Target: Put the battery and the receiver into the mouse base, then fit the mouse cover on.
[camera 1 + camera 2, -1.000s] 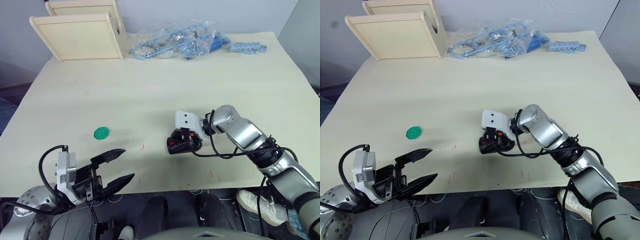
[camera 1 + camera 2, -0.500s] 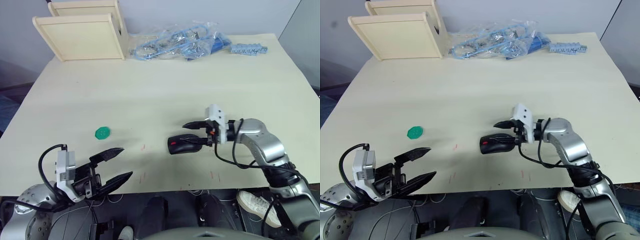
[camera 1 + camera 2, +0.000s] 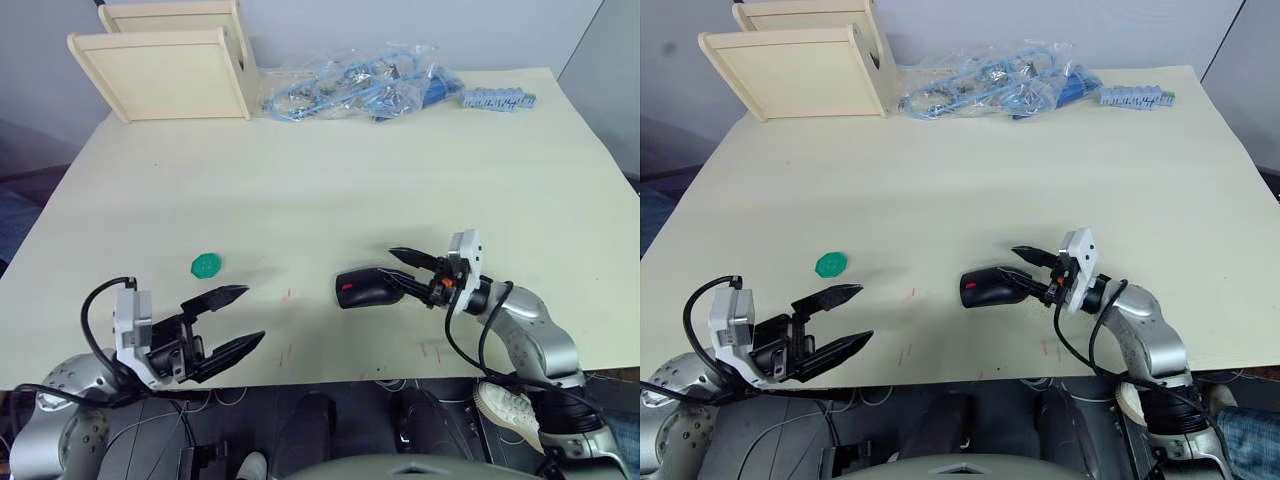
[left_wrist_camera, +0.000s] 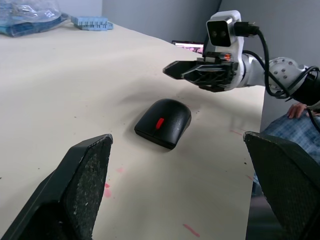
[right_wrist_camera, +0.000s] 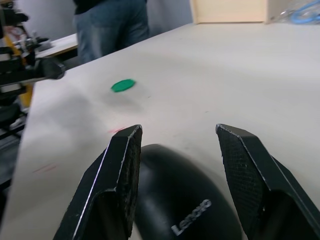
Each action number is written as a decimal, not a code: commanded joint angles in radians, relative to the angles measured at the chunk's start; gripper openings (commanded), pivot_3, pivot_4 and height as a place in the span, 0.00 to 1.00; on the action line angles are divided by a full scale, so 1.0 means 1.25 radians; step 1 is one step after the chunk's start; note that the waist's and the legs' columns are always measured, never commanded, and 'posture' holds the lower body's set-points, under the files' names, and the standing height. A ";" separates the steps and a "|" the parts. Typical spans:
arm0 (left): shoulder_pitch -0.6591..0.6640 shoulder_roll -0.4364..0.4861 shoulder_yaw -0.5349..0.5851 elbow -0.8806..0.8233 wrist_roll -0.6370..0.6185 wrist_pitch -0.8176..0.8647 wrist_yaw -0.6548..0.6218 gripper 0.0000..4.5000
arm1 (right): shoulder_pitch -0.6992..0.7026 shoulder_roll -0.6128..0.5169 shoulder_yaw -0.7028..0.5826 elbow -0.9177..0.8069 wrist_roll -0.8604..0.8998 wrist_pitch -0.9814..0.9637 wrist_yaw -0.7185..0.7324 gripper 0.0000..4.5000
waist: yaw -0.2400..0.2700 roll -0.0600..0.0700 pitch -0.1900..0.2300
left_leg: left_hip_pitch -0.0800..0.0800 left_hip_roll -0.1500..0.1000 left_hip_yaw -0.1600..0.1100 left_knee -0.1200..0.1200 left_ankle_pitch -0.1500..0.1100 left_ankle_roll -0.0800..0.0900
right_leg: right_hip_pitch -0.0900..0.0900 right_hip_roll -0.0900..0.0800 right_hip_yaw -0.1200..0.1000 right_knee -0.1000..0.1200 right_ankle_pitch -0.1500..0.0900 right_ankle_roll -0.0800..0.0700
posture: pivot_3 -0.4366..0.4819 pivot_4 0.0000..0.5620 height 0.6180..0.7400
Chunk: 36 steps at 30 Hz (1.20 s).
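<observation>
The mouse lies near the table's front edge. Its black mouse base [image 3: 352,290] shows a red scroll wheel. The smooth black mouse cover [image 5: 180,205] sits on it, with lettering on its rear. My right gripper [image 3: 395,272] stands half open just right of the mouse, its two fingers raised above the mouse's rear end. Over the table's front left edge my left gripper [image 3: 253,313] is open and holds nothing. The battery and the receiver are hidden.
A round green disc [image 3: 205,265] lies left of the mouse. Two wooden trays [image 3: 160,70] stand at the far left corner, beside clear bags of blue cables [image 3: 350,88] and a blue strip [image 3: 497,98]. A person [image 5: 112,22] stands beyond the table.
My right gripper was down over the mouse a second ago. It has since drawn back to the right and now stands half open behind it. The mouse stays put, and the left gripper has barely moved.
</observation>
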 commanded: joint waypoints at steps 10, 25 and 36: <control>-0.005 -0.009 -0.001 0.004 0.007 -0.014 0.006 1.00 | 0.022 0.013 0.063 0.171 -0.068 -0.153 -0.017 0.55 | -0.017 -0.004 -0.005 | 0.005 0.002 0.001 -0.001 0.000 0.000 | 0.003 0.002 0.001 0.000 -0.001 -0.001 | 0.48 0.27 1.00; 0.161 -0.087 0.097 -0.051 0.000 0.036 0.203 1.00 | 0.197 -0.292 -0.246 -0.103 0.132 -0.042 0.091 0.71 | -0.003 -0.002 -0.002 | 0.001 0.001 0.000 -0.001 0.000 0.000 | 0.001 0.000 0.000 -0.001 -0.001 -0.001 | 0.48 0.27 1.00; 0.256 -0.102 0.122 -0.066 0.020 0.041 0.254 1.00 | 0.368 -0.374 -0.394 -0.055 0.133 -0.108 0.187 0.99 | 0.004 -0.003 -0.002 | 0.001 0.002 0.008 -0.001 0.000 0.000 | 0.001 0.000 0.002 -0.002 -0.003 -0.003 | 0.48 0.27 1.00</control>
